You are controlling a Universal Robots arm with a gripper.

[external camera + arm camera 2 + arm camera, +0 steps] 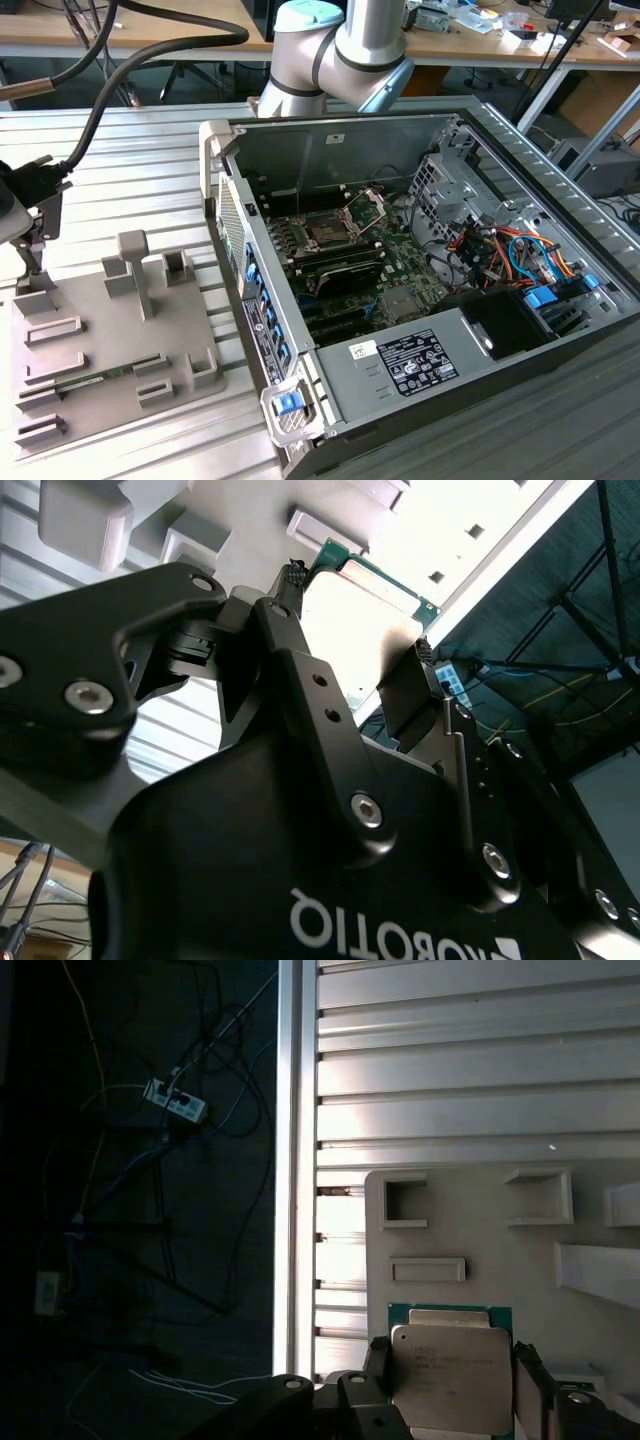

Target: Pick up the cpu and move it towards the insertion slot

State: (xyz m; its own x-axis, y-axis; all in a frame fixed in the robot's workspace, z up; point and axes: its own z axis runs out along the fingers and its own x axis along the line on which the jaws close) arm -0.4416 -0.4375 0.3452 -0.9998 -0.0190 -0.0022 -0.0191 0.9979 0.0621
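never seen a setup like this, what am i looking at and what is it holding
This is a robot arm with a two-fingered gripper. The exterior view comes from a camera off the arm; both wrist views come from cameras riding near the gripper. On the ribbed table lie a grey holder plate and an open computer case. The gripper is closed on the cpu, a silvery chip, over the plate. The insertion slot is the metal-framed square on the board inside the case.

The pincer [452,1372] clasps the cpu [450,1385] by opposite edges over a grey fixture plate [480,1245].
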